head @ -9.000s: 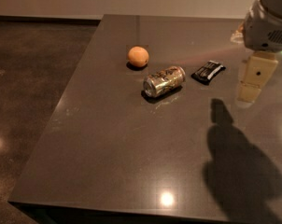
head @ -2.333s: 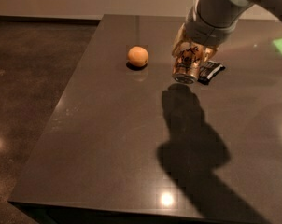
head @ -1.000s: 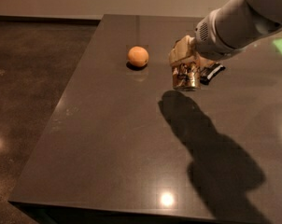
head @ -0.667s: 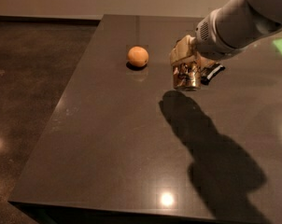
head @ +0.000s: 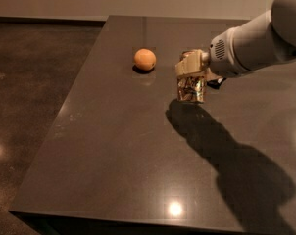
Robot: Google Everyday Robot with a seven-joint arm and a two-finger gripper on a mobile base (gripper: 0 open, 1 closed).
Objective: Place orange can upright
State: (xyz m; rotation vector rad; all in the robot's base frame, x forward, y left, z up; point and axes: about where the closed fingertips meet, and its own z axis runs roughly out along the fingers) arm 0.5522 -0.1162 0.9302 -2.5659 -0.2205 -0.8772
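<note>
The orange can (head: 191,88) is held nearly upright above the dark table (head: 128,155), right of centre near the far side. Its orange body with dark mottled print shows below my gripper. My gripper (head: 192,66) sits over the can's upper part, its cream fingers (head: 183,67) around the top. The white arm reaches in from the upper right. The can's top and pull-tab are hidden by the gripper.
A round orange fruit (head: 145,59) lies left of the can. A flat black packet (head: 215,82) is mostly hidden behind the arm, right of the can. The table's left edge (head: 64,111) drops to a brown floor. The arm's shadow falls across the right front.
The can lay on its side at first; the gripper took it and turned it nearly upright. Over the last second the can and gripper moved down a little.
</note>
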